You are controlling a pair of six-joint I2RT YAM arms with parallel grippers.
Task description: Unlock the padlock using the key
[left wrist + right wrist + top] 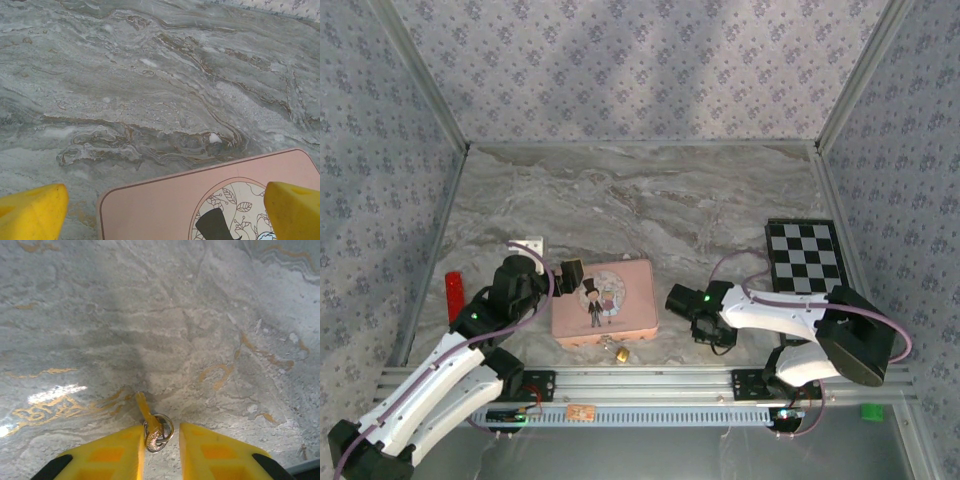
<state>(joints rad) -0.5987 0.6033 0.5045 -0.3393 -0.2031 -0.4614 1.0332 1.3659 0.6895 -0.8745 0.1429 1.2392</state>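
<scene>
Key pickup in hand; the padlock is not yet approached.

The small thin metal key [153, 424], with its silvery ring, is seen low on the grey marbled tabletop [210, 315], between the yellow fingers of the right pincer [162, 446], which is narrowly parted and not closed on it. The left pincer [165, 212] is spread wide over a corner of the pink illustrated tin [150, 215]. The tiny brass-gold padlock [618, 351] is found at the tin's near edge. Next, 1 firm pinch on the key's head is judged necessary, then a carry to the keyhole.
</scene>
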